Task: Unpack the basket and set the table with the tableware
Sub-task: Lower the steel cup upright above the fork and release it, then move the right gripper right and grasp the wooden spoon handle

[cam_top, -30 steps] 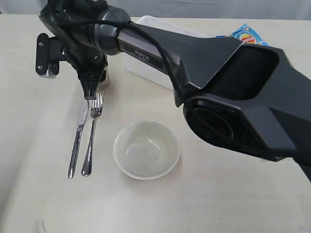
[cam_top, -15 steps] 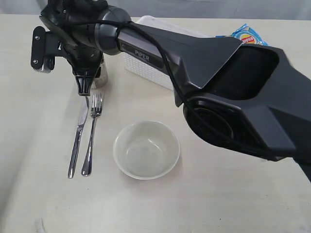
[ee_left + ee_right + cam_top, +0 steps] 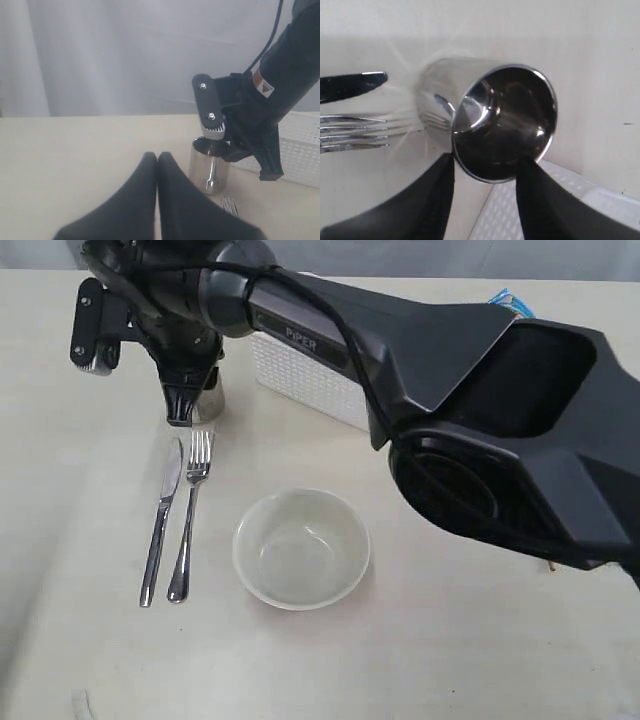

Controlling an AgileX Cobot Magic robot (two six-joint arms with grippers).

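The main hazard is the steel cup (image 3: 207,170). The right gripper (image 3: 485,161) hangs right over it with its jaws spread, one finger above the rim and the other down beside the wall, and as far as I can tell neither clamps it. A sideways move made before the fingers are clear of the rim would likely catch the lip and tip the cup. It is tall for its foot, hollow and slick, so I judge it would topple easily, roll, and clatter into the fork (image 3: 192,510) and knife (image 3: 160,530), whose tips lie just short of its base. That would undo the neat pair. A second risk is the long right arm, which crosses over the basket (image 3: 300,380) and passes near the bowl (image 3: 301,548). A low swing could shove either one.

The left gripper (image 3: 157,165) is pressed together, holds nothing and sits higher than the right one, back from the cup. It threatens nothing at the moment.

The cup stands upright on the surface (image 3: 100,660), toward its far edge and left side, just beside the basket's end. It is a plain polished cylinder, empty, with a dark inside and a mirror wall that reflects the fork tines. Fork and knife lie parallel, handles toward the near edge, and the pale bowl stands beside them.
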